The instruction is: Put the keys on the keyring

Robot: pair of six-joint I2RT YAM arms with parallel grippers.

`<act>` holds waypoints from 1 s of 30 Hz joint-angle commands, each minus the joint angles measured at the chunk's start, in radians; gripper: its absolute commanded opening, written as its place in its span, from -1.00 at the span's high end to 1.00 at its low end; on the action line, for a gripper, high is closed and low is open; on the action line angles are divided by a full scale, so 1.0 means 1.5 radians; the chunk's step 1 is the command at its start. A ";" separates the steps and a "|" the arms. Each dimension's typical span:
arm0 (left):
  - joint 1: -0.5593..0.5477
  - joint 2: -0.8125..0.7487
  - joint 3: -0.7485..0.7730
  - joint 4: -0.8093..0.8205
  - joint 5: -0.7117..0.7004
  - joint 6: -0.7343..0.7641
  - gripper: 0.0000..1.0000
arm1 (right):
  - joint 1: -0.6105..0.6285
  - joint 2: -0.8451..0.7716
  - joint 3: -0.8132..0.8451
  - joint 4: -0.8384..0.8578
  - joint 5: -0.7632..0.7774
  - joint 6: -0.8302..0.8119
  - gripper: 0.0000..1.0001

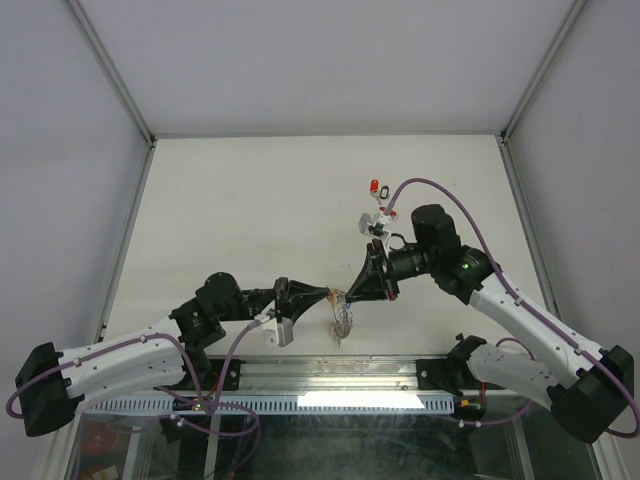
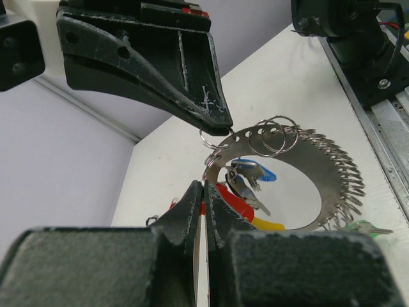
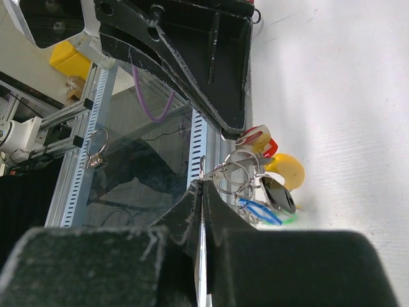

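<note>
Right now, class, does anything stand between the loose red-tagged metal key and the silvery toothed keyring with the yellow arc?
Yes. Seen from above, the right gripper reaches across the line from red-tagged key to keyring; other small keys lie there too.

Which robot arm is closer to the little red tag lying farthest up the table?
Right. The right arm has its wrist just this side of the red tag; the left arm reaches from the left, its gripper ending at the keyring, farther off.
</note>
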 commanded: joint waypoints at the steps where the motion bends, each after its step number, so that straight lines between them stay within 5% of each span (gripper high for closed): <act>1: 0.007 0.015 0.042 0.032 0.051 0.033 1.00 | -0.002 -0.006 0.007 0.037 -0.019 -0.008 1.00; 30: 0.006 0.042 0.076 -0.007 0.083 0.065 1.00 | -0.001 0.003 0.024 0.021 0.002 -0.030 1.00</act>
